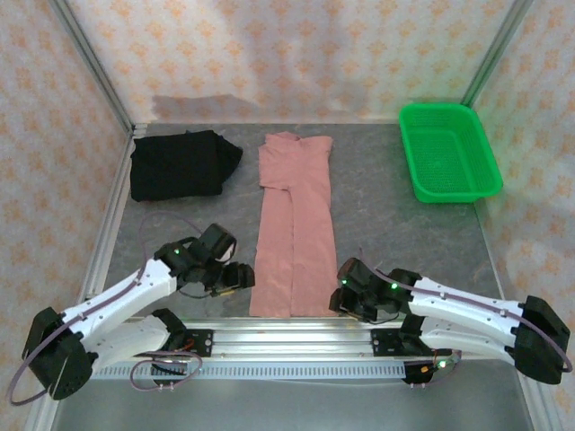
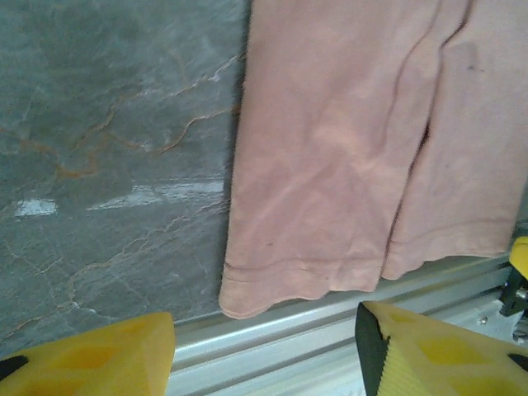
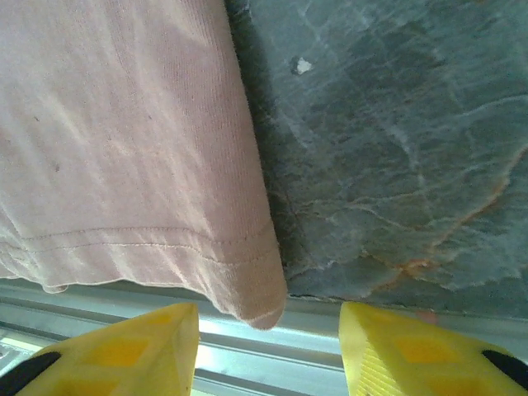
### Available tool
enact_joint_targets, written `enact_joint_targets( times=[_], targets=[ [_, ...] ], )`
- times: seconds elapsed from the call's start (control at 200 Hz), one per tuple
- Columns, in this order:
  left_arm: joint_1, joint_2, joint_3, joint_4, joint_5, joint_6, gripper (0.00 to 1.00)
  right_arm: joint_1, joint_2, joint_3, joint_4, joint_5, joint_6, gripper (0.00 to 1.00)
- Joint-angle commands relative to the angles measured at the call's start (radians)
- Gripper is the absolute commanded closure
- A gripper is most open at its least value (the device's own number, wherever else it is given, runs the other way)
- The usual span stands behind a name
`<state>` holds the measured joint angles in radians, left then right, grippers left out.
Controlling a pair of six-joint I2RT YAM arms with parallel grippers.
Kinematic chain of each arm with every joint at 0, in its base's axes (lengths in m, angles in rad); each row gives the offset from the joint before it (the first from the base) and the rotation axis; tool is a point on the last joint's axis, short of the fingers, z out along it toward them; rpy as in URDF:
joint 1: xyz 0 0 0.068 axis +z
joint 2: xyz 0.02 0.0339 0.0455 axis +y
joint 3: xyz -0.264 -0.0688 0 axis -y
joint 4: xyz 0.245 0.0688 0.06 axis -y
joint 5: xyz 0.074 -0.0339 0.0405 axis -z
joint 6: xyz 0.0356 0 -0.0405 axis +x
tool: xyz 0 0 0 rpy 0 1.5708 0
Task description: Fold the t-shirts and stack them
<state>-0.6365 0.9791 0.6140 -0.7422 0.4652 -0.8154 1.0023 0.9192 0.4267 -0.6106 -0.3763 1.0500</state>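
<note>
At your far left, the black shirt (image 1: 184,164) lies folded near the back wall. Your left jaws stand apart and empty, just beside the near left hem of the pink shirt (image 1: 295,224). That shirt lies folded into a long strip down the middle of the desk (image 1: 386,215), its hem reaching the metal rail (image 1: 296,334). Your right jaws, likewise parted and empty, sit by its near right corner. A green basket (image 1: 447,153) rests far right. The desk is grey marbled stone, ringed by patterned wallpaper (image 1: 269,54).
</note>
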Motion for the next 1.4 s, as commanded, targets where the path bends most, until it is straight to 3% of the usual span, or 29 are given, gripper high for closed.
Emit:
enact_joint_targets(
  times=[0.0,0.485,0.811,0.926,1.071,1.181,1.391],
  targets=[
    [-0.019,-0.027,-0.055,0.158,-0.018,-0.117,0.4,-0.002,0.016,-0.026,0.084,-0.012,0.005,0.52],
    [-0.058,0.053,-0.198,0.362,0.1,-0.185,0.45,-0.003,0.113,-0.04,0.195,-0.001,0.029,0.56],
    [-0.159,0.273,-0.174,0.541,0.127,-0.208,0.55,-0.003,0.173,-0.032,0.238,0.02,0.035,0.59],
    [-0.182,0.346,-0.154,0.564,0.128,-0.201,0.63,-0.003,0.193,-0.03,0.271,0.037,0.042,0.67],
    [-0.187,0.373,-0.11,0.501,0.112,-0.17,0.82,-0.006,0.234,0.001,0.27,0.033,0.034,0.87],
    [-0.187,0.321,-0.079,0.38,0.063,-0.147,0.97,-0.005,0.205,0.023,0.211,0.047,0.031,0.97],
    [-0.194,0.15,-0.07,0.187,-0.039,-0.161,1.0,-0.004,0.107,0.065,0.08,0.045,0.043,1.0]
  ],
)
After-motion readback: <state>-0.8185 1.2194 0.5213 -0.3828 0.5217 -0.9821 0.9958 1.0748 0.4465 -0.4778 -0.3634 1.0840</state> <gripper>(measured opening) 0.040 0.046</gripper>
